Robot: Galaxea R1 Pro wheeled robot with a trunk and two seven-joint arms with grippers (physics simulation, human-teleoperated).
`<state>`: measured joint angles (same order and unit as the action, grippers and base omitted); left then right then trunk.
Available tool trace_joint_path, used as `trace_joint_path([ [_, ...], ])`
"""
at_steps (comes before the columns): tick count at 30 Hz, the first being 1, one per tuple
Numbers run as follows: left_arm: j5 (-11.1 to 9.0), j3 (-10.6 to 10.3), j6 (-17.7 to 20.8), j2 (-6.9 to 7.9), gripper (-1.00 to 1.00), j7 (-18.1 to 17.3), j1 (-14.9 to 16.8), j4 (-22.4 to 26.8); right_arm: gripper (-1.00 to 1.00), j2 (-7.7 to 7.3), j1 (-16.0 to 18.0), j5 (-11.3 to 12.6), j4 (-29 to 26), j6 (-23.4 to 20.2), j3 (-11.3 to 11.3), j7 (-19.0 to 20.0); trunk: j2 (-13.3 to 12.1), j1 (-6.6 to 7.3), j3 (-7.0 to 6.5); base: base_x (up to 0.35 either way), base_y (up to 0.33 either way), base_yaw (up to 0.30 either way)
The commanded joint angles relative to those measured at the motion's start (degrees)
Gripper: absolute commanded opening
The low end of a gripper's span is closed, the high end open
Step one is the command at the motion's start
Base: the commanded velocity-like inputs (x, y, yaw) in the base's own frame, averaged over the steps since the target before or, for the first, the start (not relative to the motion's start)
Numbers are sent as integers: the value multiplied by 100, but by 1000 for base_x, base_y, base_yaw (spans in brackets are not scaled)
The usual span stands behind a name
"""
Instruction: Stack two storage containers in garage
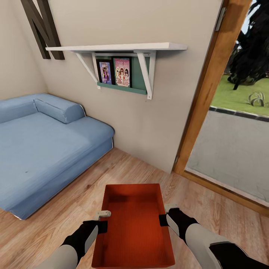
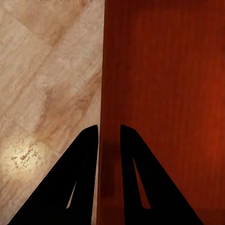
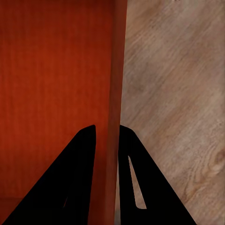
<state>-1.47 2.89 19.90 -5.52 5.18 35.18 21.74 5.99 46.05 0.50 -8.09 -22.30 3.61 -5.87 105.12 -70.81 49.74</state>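
One red-orange storage container [image 1: 134, 224] is held up in front of the robot, above the wood-plank floor [image 1: 112, 172] of the living room. It is gripped on both long sides. The left gripper [image 1: 101, 220] is clenched on the left wall, and in the left wrist view its jaws are seen with one finger [image 2: 79, 178] outside the wall and one inside. The right gripper [image 1: 166, 215] is clenched on the right wall in the same way, with the thin wall between its two fingers [image 3: 75, 183]. The container looks empty and fairly level.

The step in hand seems to be the carrying of the first container out of the living room. The garage is not reached yet. A blue sofa [image 1: 45, 145] is on the left, and a wood-framed glass door [image 1: 209, 93] is on the far right. For the next move, both grips need to be kept tight and even while the base is turned and driven away from the wall, so that the container is not tipped or dropped.

A big dark letter "N" [image 1: 43, 26] is seen on the far wall. Under the white wall shelf [image 1: 119, 47], two picture covers [image 1: 116, 71] are set in a green rack, but their writing is too small to be read.
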Motion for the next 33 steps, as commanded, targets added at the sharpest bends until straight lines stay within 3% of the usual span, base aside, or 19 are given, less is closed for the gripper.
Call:
trace_joint_path([
  [1,104,27,40,0,-100,53,1,35,-100,-65,1,-147,0,-56,96,-54,2,1,5,0,0,0],
  [33,104,27,40,-1,-100,53,-1,106,-100,-70,1,-147,-2,-52,96,-54,2,1,5,34,-144,0],
])
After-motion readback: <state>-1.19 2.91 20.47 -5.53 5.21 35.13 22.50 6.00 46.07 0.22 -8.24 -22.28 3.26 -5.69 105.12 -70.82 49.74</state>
